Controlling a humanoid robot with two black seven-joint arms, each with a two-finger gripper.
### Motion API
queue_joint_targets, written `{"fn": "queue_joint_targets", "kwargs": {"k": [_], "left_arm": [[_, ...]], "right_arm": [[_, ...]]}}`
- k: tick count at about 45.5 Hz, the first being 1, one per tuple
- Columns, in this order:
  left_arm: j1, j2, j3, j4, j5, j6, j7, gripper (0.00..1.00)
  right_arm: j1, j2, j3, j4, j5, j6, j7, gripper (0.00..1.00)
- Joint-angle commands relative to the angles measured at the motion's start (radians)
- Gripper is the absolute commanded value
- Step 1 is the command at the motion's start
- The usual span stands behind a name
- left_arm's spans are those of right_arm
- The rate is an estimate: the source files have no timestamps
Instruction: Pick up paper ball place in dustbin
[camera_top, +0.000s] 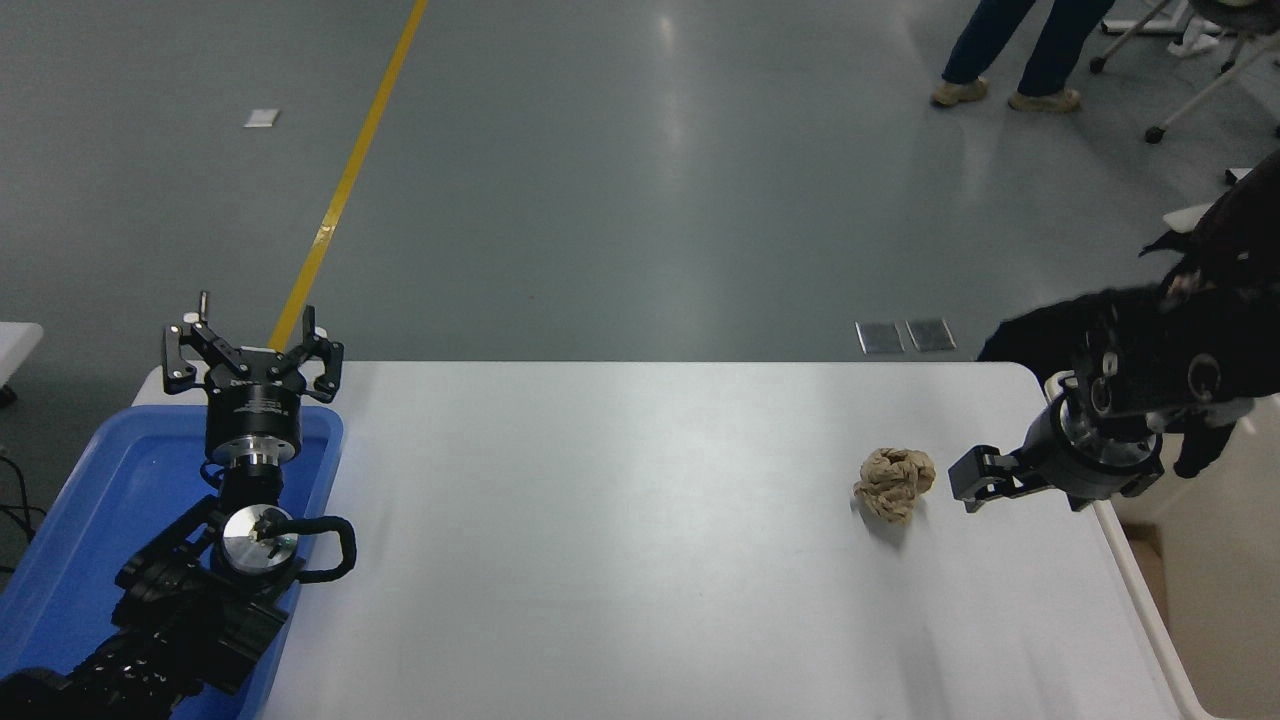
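The paper ball (893, 483) is tan-brown and wrinkled all over, lying on a plain white table (620, 540). The dustbin (1150, 600) at the right edge is cream-beige. The tray (90, 500) at the left is bright blue. Both grippers, left (254, 350) and right (975, 478), are black with silver metal collars. The floor (600, 200) is grey-green, crossed by a yellow line (345, 180).
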Motion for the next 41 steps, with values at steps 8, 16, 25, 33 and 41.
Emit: {"fn": "queue_joint_targets", "kwargs": {"k": [8, 16, 25, 33, 41], "left_arm": [[0.0, 0.001, 0.0, 0.0, -0.001, 0.0, 0.0, 0.99], [-0.001, 0.001, 0.0, -0.001, 0.001, 0.0, 0.0, 0.99], [-0.001, 0.0, 0.0, -0.001, 0.001, 0.0, 0.001, 0.99], [-0.001, 0.001, 0.0, -0.001, 0.001, 0.0, 0.001, 0.99], [-0.001, 0.001, 0.002, -0.001, 0.001, 0.0, 0.001, 0.99]], "right_arm": [[0.375, -0.088, 0.081, 0.064, -0.039, 0.32, 0.001, 1.0], [0.409, -0.061, 0.145, 0.057, -0.042, 0.329, -0.004, 1.0], [0.377, 0.019, 0.163, -0.037, -0.031, 0.325, -0.004, 1.0], [0.286, 0.059, 0.177, -0.139, -0.026, 0.288, -0.001, 1.0], [0.119, 0.123, 0.216, -0.239, -0.023, 0.165, 0.001, 1.0]]}}
